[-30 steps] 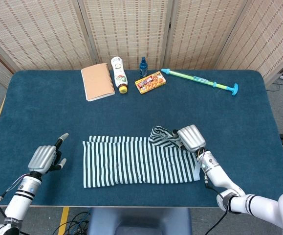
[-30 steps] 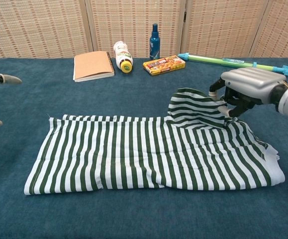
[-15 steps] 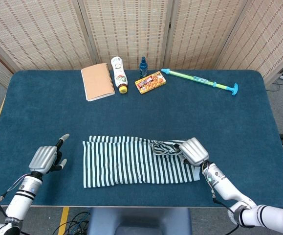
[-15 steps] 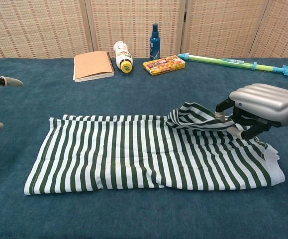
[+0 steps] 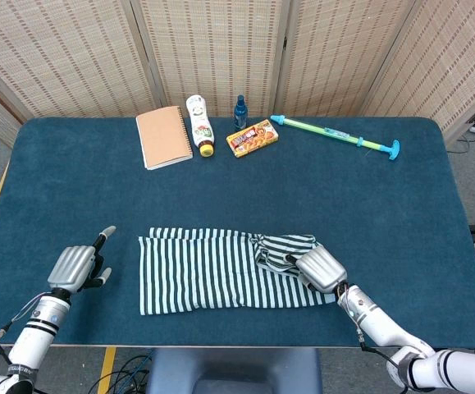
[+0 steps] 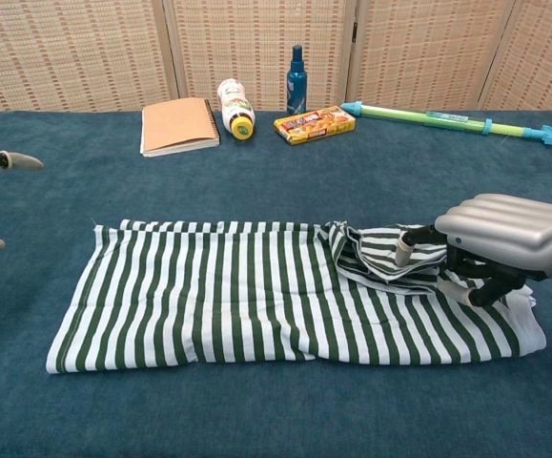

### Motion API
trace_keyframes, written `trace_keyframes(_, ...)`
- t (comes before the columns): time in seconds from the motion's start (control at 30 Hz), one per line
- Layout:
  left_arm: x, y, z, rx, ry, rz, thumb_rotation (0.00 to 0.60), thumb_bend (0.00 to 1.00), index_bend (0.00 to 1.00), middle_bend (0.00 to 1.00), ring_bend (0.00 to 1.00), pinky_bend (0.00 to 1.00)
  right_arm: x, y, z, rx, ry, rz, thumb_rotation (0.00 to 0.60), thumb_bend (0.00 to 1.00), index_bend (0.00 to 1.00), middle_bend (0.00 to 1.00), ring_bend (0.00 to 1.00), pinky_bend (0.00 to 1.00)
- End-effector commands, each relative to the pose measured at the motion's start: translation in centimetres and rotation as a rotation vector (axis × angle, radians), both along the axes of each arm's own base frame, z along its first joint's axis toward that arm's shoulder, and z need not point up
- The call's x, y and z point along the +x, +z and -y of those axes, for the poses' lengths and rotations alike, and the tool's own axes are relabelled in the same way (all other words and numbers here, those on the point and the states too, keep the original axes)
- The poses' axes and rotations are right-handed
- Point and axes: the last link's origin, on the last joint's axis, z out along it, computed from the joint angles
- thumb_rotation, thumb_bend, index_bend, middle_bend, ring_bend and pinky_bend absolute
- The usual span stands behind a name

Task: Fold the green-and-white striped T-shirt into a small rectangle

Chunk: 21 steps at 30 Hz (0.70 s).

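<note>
The green-and-white striped T-shirt (image 5: pixel 212 271) (image 6: pixel 237 296) lies as a wide flat band near the table's front edge. Its right end is bunched into a raised fold (image 5: pixel 280 249) (image 6: pixel 380 253). My right hand (image 5: pixel 321 268) (image 6: pixel 509 234) grips that bunched cloth from above, low over the shirt's right part. My left hand (image 5: pixel 75 265) hovers off the shirt's left edge with fingers apart and nothing in it; only its fingertips (image 6: pixel 13 160) show in the chest view.
Along the back of the blue table (image 5: pixel 401 222) lie a tan notebook (image 5: pixel 164 136), a white bottle (image 5: pixel 199 125), a small blue bottle (image 5: pixel 240 112), an orange snack box (image 5: pixel 252 137) and a green-and-blue water squirter (image 5: pixel 335 136).
My right hand has carried the shirt's bunched right part toward the front edge and lower, so the raised fold now sits flatter on the shirt. The left hand has barely moved.
</note>
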Motion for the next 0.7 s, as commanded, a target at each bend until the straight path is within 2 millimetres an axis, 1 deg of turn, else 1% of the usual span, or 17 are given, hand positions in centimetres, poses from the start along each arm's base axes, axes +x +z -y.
trace_keyframes(0.03,0.0,0.0,0.0,-0.001,-0.001,0.0,0.6,0.41,0.0,0.87,0.87,1.0,-0.4,0.1,-0.2,0.014,-0.006,-0.032,0.6,0.48,0.25,0.97,1.0,1.0)
trace_keyframes(0.17,0.1,-0.1,-0.1,0.0,-0.003,0.003,0.6,0.41,0.0,0.87,0.87,1.0,-1.2,0.0,-0.1,0.018,-0.028,-0.06,0.6,0.48,0.25,0.97,1.0,1.0)
trace_keyframes(0.33,0.1,0.0,-0.1,0.001,-0.003,0.002,0.6,0.41,0.0,0.87,0.87,1.0,-1.2,0.2,-0.4,0.02,-0.025,-0.054,0.6,0.48,0.25,0.97,1.0,1.0)
trace_keyframes(0.43,0.1,0.2,-0.2,0.009,-0.005,0.003,0.6,0.41,0.0,0.87,0.87,1.0,-1.0,0.7,-0.5,0.023,-0.024,-0.034,0.6,0.48,0.25,0.97,1.0,1.0)
trace_keyframes(0.53,0.2,0.4,-0.2,0.013,-0.01,0.002,0.6,0.41,0.0,0.87,0.87,1.0,-0.6,1.4,-0.7,0.017,-0.019,0.0,0.6,0.48,0.25,0.97,1.0,1.0)
trace_keyframes(0.7,0.6,1.0,-0.8,0.022,-0.044,-0.021,0.6,0.41,0.0,0.87,0.87,1.0,0.6,4.1,-0.3,-0.058,0.009,0.079,0.6,0.48,0.25,0.97,1.0,1.0)
